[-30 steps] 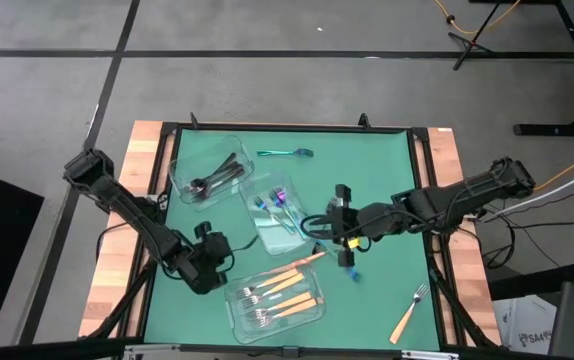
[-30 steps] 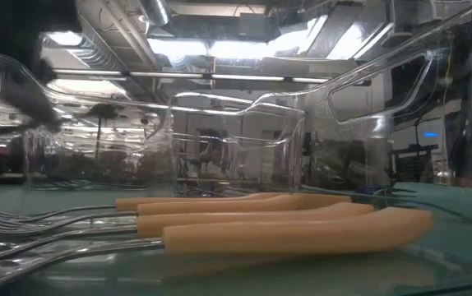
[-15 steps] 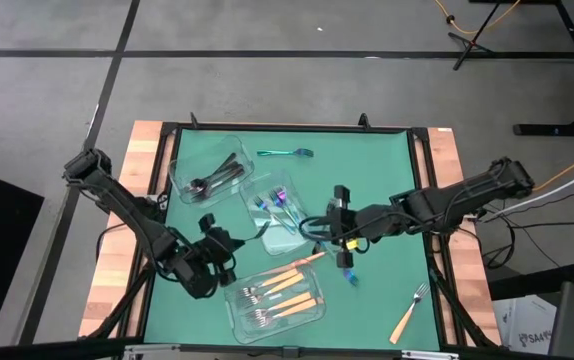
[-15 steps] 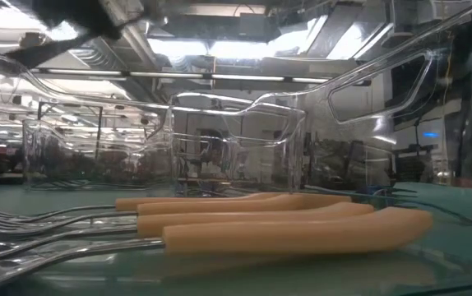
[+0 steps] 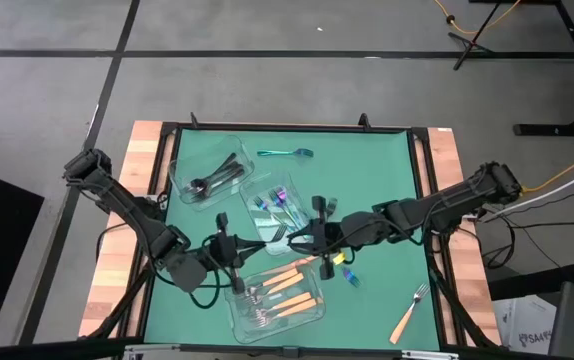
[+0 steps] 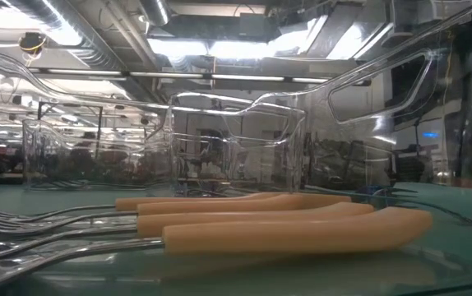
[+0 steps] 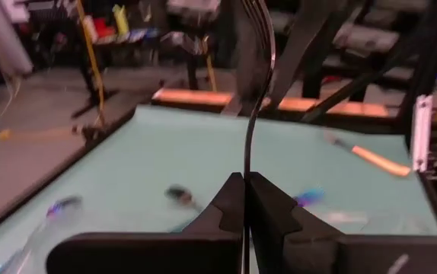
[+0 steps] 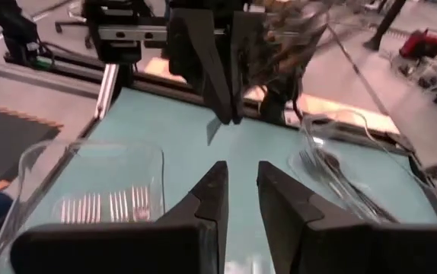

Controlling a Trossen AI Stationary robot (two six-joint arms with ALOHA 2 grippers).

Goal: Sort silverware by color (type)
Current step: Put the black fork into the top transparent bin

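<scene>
Silverware sits mostly sorted around the middle container. The left gripper, just beside it, pinches a black fork upright, probably to hand it over. The right gripper, jaws slightly spread and empty, faces it from the opposite side.

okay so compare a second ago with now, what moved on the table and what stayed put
The left pincer, shut on a black fork, swung from the mat's left side toward the centre. The right pincer, fingers a little apart and empty, slid left to meet it above the mat. The three clear containers, their silverware, and the loose orange-handled fork stayed put.
</scene>
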